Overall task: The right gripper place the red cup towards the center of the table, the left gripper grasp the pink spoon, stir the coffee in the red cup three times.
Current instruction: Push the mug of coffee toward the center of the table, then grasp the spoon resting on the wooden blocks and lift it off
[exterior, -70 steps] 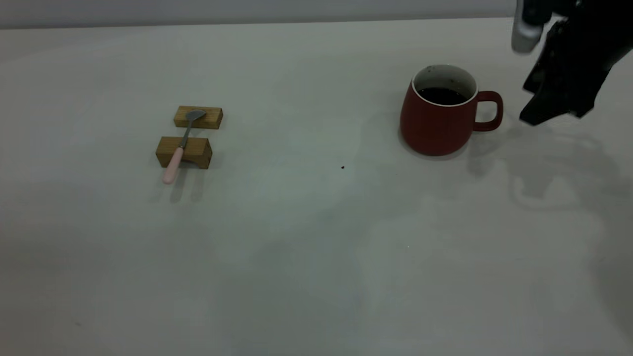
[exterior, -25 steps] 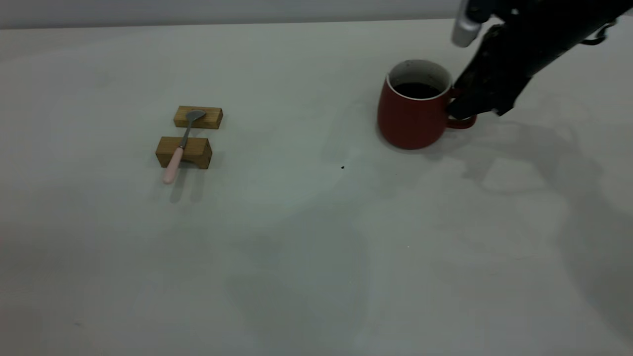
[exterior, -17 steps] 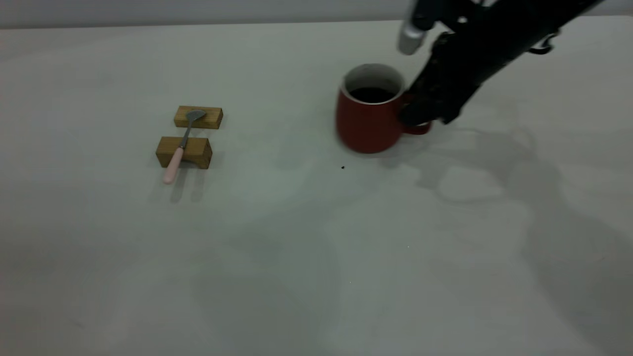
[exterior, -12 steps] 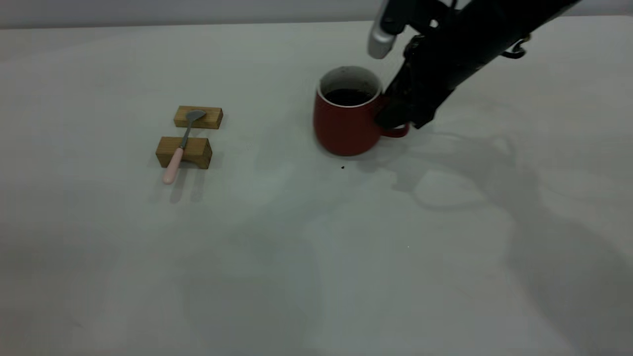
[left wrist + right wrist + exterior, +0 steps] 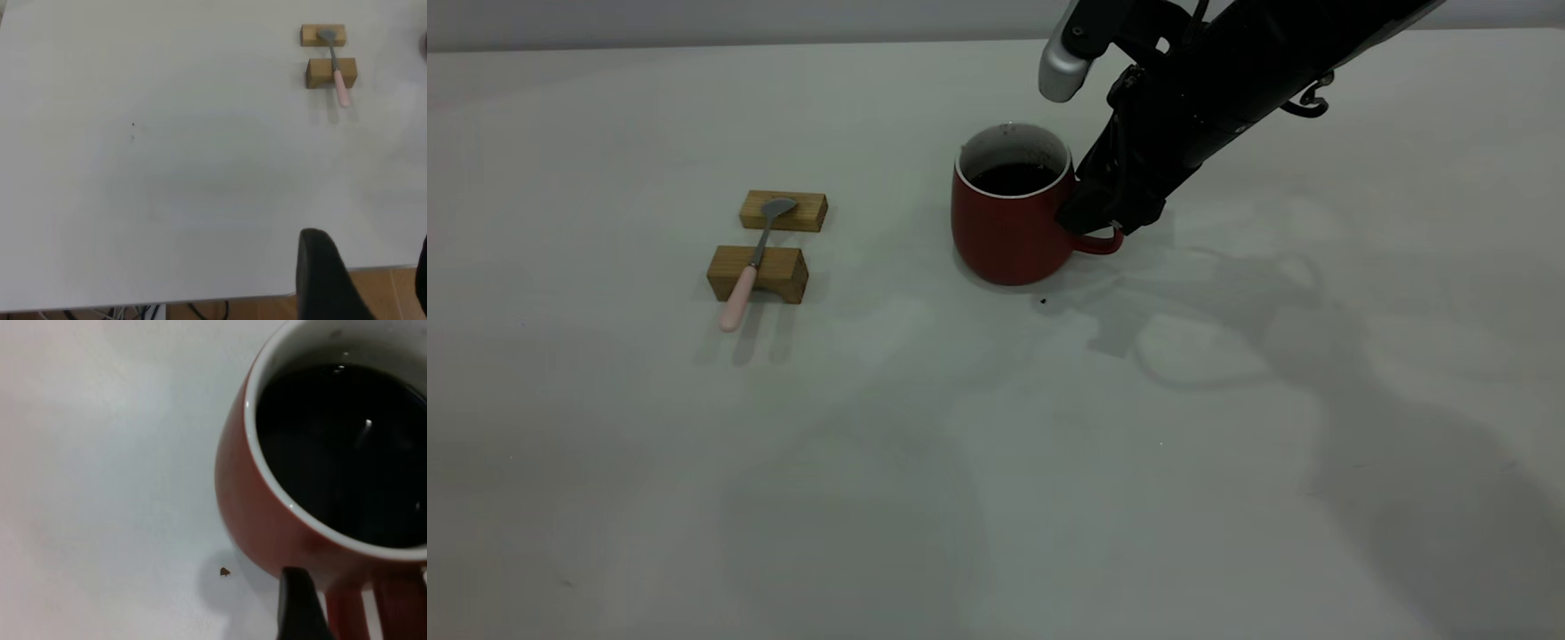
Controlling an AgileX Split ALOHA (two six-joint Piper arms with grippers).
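Observation:
The red cup (image 5: 1005, 227) stands upright near the middle of the table (image 5: 996, 462), a little towards the far side. Dark coffee (image 5: 1014, 178) sits inside its white wall. My right gripper (image 5: 1100, 224) reaches down from the upper right, shut on the cup's loop handle (image 5: 347, 613). One black finger (image 5: 300, 607) lies against the handle beside the cup body (image 5: 267, 520). The pink spoon (image 5: 749, 264) lies across two wooden blocks at the left, pink handle towards the near side. My left gripper (image 5: 370, 280) hangs open past the table's edge, far from the spoon (image 5: 335, 67).
Two tan wooden blocks (image 5: 783, 211) (image 5: 759, 274) carry the spoon. A tiny dark speck (image 5: 1042, 300) lies on the table just in front of the cup. The right arm's shadow falls across the right half of the table.
The right gripper came in from the right and took hold of the cup's handle. It has carried the cup leftwards towards the table's middle. The spoon and blocks have not moved.

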